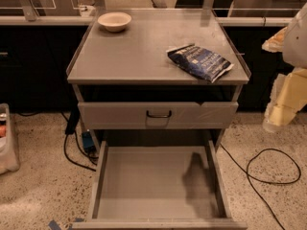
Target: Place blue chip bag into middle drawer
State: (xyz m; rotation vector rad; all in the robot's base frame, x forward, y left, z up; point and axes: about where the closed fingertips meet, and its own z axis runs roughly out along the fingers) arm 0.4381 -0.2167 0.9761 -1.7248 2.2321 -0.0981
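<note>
Okay, you had the cream bowl (114, 21) at the desk's (139, 51) rear-left corner. Under the front edge, the drawer front (120, 115) sat shut, and the middle drawer (153, 183) stood pulled out below it. The blue chip bag (200, 62) lay flat by the front-right corner. Your gripper (283, 107) hung off the right edge, apart from the bag; it was open.

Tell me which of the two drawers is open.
The lower one, the middle drawer, pulled out with bare floor showing; the black-handled drawer above it is shut. The hand hangs right of the cabinet.
</note>
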